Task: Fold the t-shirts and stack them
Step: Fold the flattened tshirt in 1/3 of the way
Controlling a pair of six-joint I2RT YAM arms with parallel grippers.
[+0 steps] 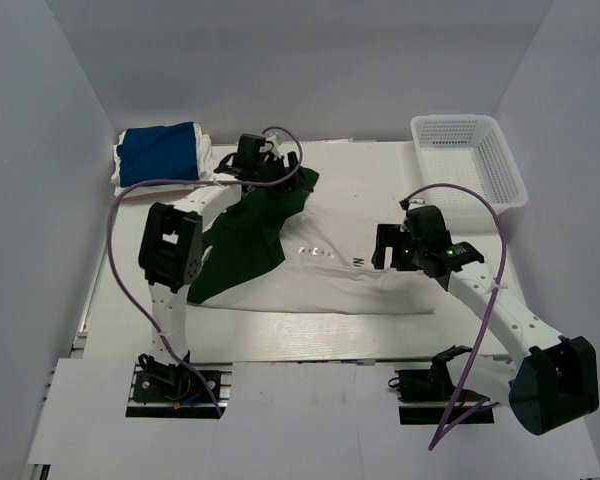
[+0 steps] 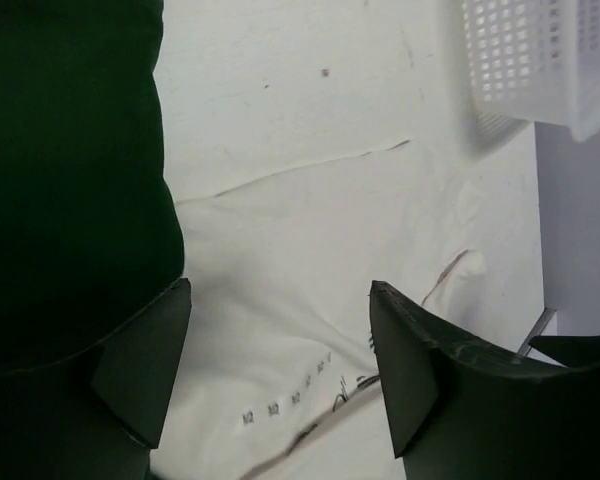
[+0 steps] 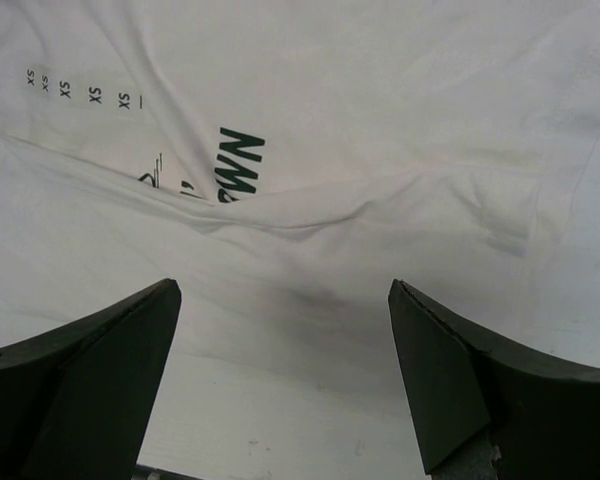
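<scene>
1. Centrally, white shirt: lies spread across the middle of the table, somewhat wrinkled, with dark lettering and a row of small size tags showing in the right wrist view.
2. Left of centre, green shirt: lies rumpled, stretching from the far middle toward the near left, its near edge seemingly over the white shirt's left end.
3. Far left, blue shirt: sits as a compact bundle in the corner, well apart from the other two.
4. Far right, basket: stands apart from the shirts.
5. Far side, left gripper: hovers at the far end of the green shirt, fingers spread with nothing between them; green cloth just beside one finger, contact impossible to judge.
6. Right of centre, right gripper: hangs over the white shirt's right half, fingers wide apart, clamping nothing, only cloth below the gap.
</scene>
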